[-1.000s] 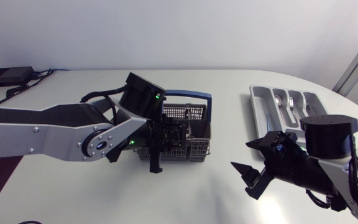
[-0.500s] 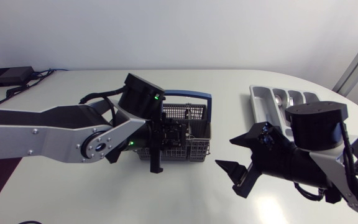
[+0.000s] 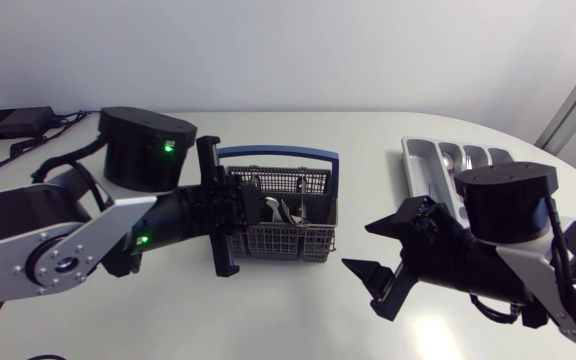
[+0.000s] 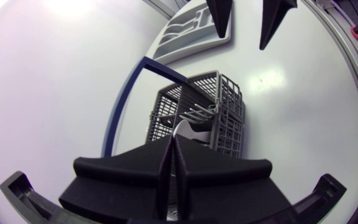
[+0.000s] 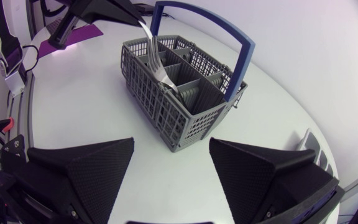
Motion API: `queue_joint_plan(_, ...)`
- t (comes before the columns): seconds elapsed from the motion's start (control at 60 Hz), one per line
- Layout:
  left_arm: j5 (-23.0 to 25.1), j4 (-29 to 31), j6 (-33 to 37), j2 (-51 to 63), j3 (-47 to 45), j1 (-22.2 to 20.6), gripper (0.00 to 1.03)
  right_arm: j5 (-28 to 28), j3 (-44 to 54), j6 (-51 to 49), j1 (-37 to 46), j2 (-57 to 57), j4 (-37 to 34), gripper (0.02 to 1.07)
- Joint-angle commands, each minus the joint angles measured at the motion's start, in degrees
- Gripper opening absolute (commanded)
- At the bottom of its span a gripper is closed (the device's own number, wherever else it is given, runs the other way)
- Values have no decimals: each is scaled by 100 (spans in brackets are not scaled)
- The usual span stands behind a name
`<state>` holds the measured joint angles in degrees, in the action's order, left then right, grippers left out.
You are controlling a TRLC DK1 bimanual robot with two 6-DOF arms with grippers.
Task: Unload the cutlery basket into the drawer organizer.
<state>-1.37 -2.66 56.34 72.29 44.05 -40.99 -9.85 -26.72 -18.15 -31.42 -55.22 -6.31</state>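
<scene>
Holding a fork (image 5: 156,62): the left gripper (image 4: 173,146) has both fingers pressed together on the head end, with only a thin slit between them in the left wrist view. The fork is tilted, head up toward the left gripper and handle down toward the middle compartments of the cutlery basket (image 3: 288,225). I can't tell whether the handle is clear of the rim.

The basket is grey mesh with a blue handle (image 3: 278,153) and stands upright near the middle of the tabletop. The left arm comes in from the left edge, and its gripper sits just beside the basket's left side.

The right gripper (image 3: 376,250) is spread wide with nothing between its fingers. It hangs over bare tabletop near the front edge, to the right of the basket and not touching it, with its fingers pointing at the basket.

The drawer organizer (image 3: 423,165) is a grey tray near the far right edge of the tabletop, well apart from the basket. At least one spoon (image 3: 449,160) lies in its compartments. The right arm's last link covers its near end.

A black box (image 3: 10,122) with cables sits at the far left corner of the tabletop.
</scene>
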Motion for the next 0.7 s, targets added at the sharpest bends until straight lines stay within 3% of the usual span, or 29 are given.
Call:
queue_joint_plan(0.0,-4,-86,-123,-295,-169,-32,4,35,-140,163,-57,-68,-125,89)
queue_joint_plan(0.217,-206,230,-246,-945,51,-84,3,44,-149,198,-101,99,-187,89)
queue_joint_plan(0.35,-215,1136,-923,-1130,745,-67,3,53,-132,198,-110,178,-187,89)
queue_joint_plan(0.683,-303,1373,-2645,-690,1791,215,3,71,18,163,-110,741,-178,89)
